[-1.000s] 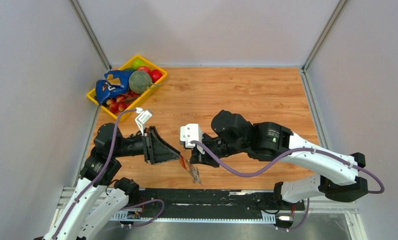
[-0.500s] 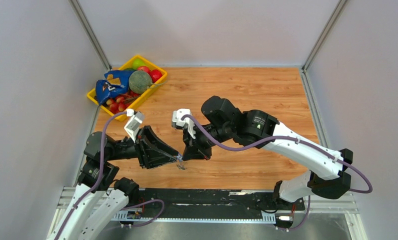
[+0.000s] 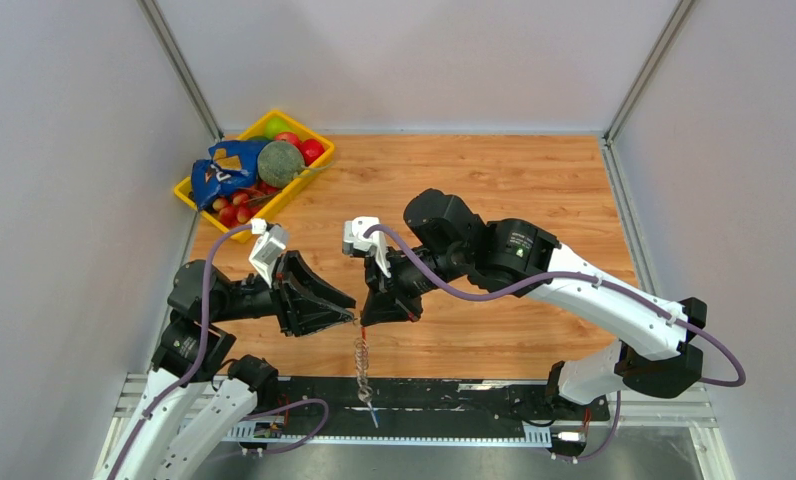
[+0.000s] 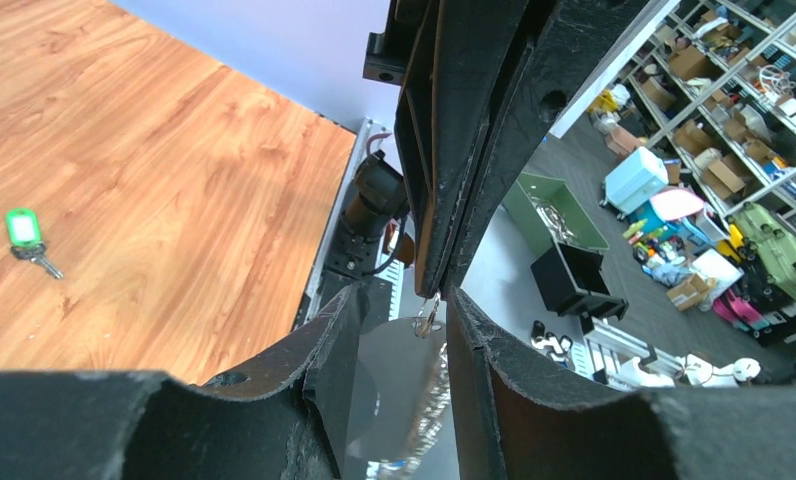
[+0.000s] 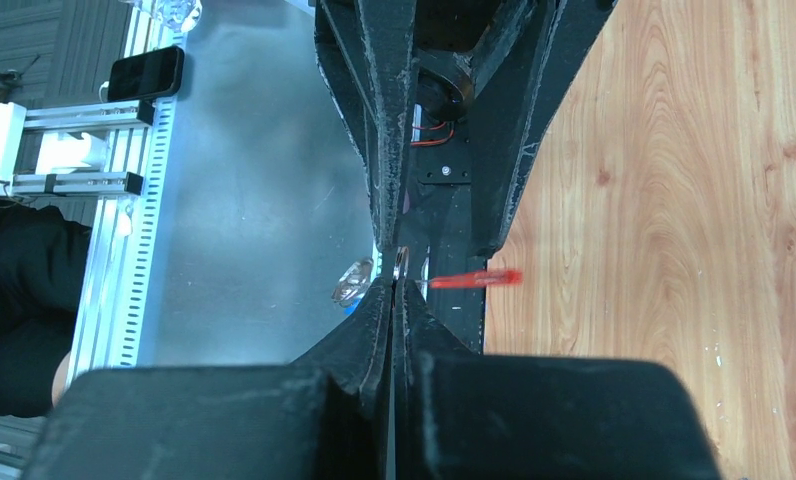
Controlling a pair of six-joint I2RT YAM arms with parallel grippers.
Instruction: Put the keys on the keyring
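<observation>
Pinches the keyring at its top with the right hand, fingers pressed flat together, just below centre of the overhead frame. Lets the silvery chain hang straight down past the near edge of the wooden surface, with the red clip up by the fingertips and a blue key at the bottom end. Meets it from the left with the left hand, fingers partway apart and gripping nothing, tips close against the right hand's tips. Shows a small metal ring dangling in that gap in the left wrist view. Finds the green key lying flat on the surface at the left of that frame, well apart from both hands. Has a yellow basket of fruit and vegetables in the overhead frame's upper left.
</observation>
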